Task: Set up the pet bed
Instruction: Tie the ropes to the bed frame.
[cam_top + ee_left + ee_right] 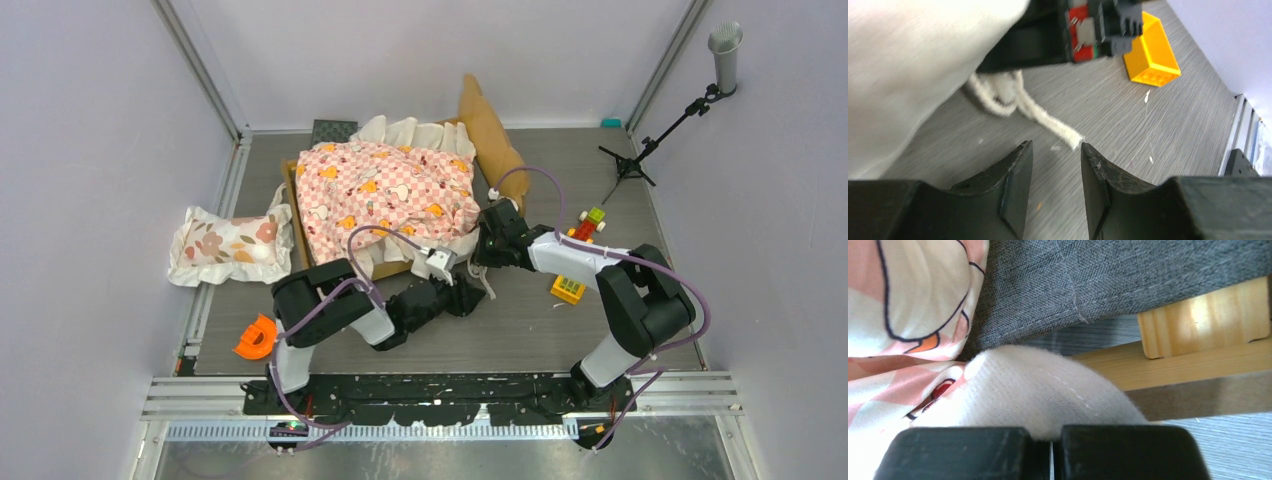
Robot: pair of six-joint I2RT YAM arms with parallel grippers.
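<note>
The right gripper (1051, 439) is pressed fully together, pinching the white ruffle (1048, 390) that edges the pink-checkered sheet (385, 190). Directly beyond its fingertips sit the grey mattress (1128, 275) and a pale wooden rail (1198, 362) of the pet bed (492, 135), so it has little room ahead. Behind it, toward the arm bases, lies open grey table (520, 335).

The left gripper (1055, 147) hovers low over the table, just beside the right one. Its jaws stand partway apart with nothing between them. A frayed white cord (1048, 120) lies just ahead of its tips and white fabric crowds its left side. A yellow block (1153, 50) stands farther ahead to the right, across bare table.

The bed lies ahead and to the left of both grippers. It is a tan wooden frame, mostly buried under the rumpled sheet, with a wavy-topped headboard (480, 105) at the end nearest the right gripper. Its long axis runs crosswise to the grippers' reach, headboard end to the right and foot end to the left, slightly skewed to the table's edges. The headboard seems to lean outward, though the overhead angle makes that hard to judge. Far left of the left gripper, a floral pillow (225, 245) rests beside the foot end, at the table's left edge.
</note>
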